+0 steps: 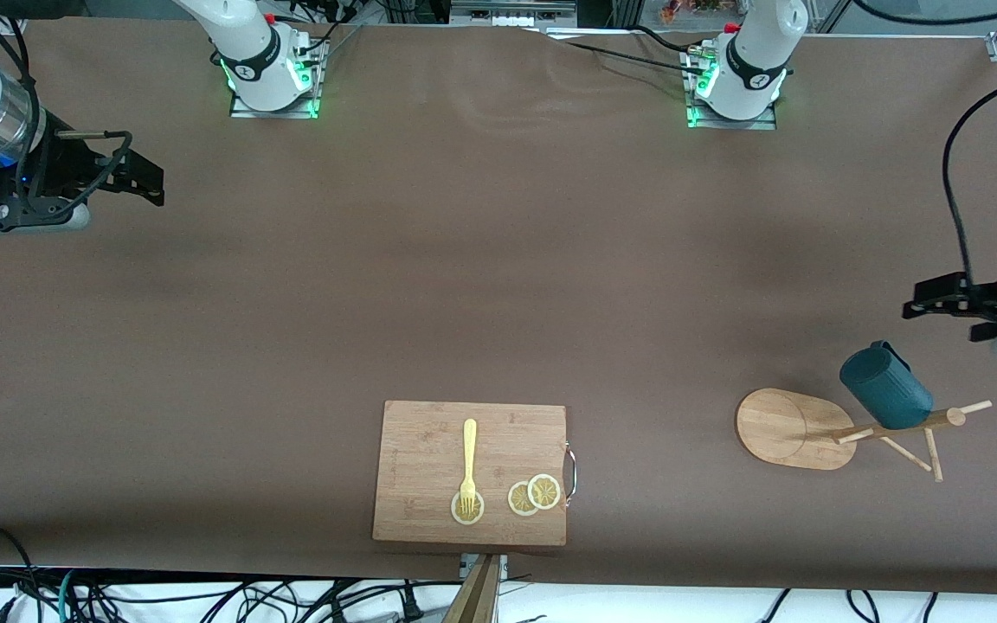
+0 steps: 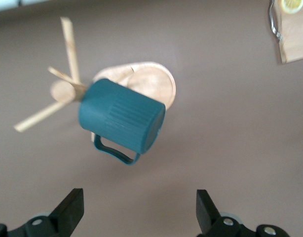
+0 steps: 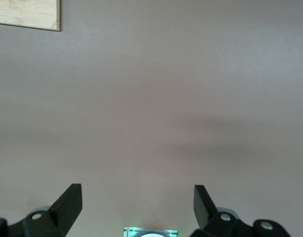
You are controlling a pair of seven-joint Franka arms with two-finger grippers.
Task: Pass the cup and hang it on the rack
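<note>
Left gripper (image 1: pixel 923 305) is held with fingers spread and empty over bare table at the cup's (image 1: pixel 885 385) one o'clock. Hung on a peg of the rack (image 1: pixel 797 428), the cup is seen near the left arm's table end. Right gripper (image 1: pixel 152 182), likewise spread and empty, waits over the right arm's table end, at ten o'clock from the cutting board (image 1: pixel 429 450).

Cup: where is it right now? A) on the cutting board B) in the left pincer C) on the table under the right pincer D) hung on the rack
D: the cup hangs on a peg of the rack, and the left pincer is open and apart from it.
</note>
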